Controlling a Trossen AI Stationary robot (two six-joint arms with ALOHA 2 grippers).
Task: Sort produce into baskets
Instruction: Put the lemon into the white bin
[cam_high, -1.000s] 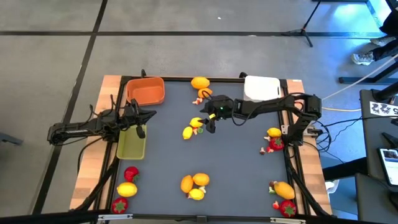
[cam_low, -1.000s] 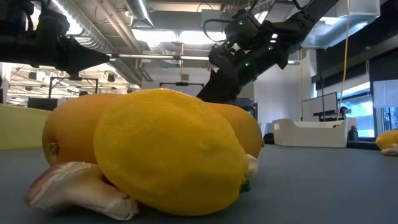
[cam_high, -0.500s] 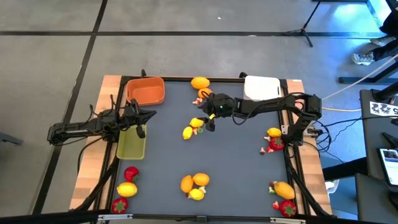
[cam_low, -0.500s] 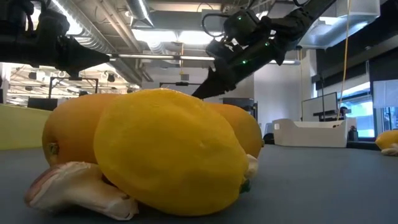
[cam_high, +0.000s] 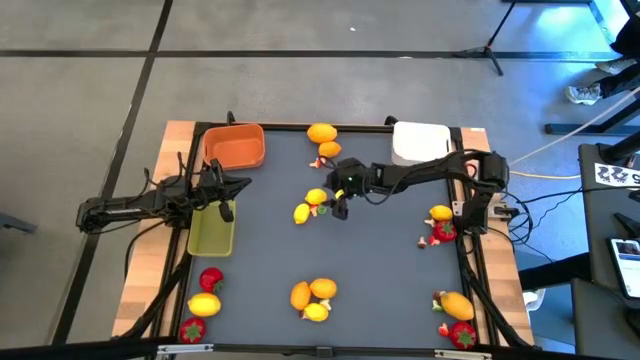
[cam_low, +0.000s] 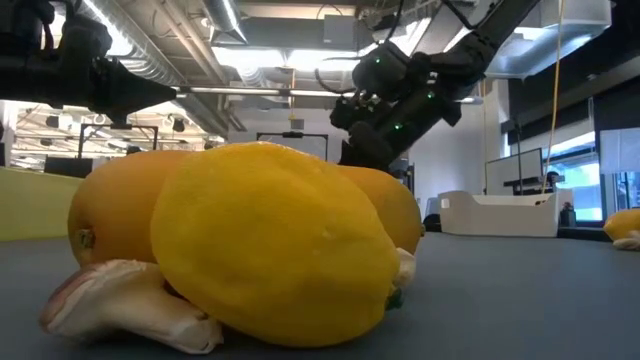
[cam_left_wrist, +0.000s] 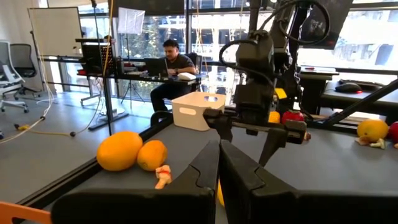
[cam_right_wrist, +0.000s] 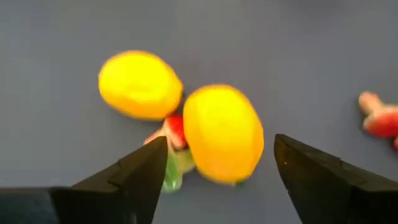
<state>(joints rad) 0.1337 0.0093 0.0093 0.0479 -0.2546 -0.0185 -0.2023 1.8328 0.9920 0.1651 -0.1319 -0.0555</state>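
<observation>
My right gripper (cam_high: 338, 205) hangs open, slanting down, just above a yellow citrus fruit (cam_right_wrist: 222, 132) at mid-table. Its fingers (cam_right_wrist: 140, 171) stand on either side of the fruit without touching it. A second yellow fruit (cam_right_wrist: 140, 84) and a small red-and-green piece (cam_right_wrist: 176, 134) lie right beside it on the mat. My left gripper (cam_high: 226, 196) waits shut at the table's left, over the yellow-green basket (cam_high: 211, 232). The orange basket (cam_high: 236, 146) stands at the far left and the white basket (cam_high: 420, 140) at the far right.
More produce lies in clusters on the dark mat: orange fruits at the far edge (cam_high: 322, 134), a pile near the front middle (cam_high: 313, 296), red and yellow pieces at the near left (cam_high: 205, 300), the right edge (cam_high: 440, 222) and the near right (cam_high: 455, 310). A person sits beyond the table (cam_left_wrist: 168, 62).
My right gripper has sunk toward the pair of yellow fruits at mid-table, shifting slightly toward the table's near edge. The produce and my left arm have kept still.
</observation>
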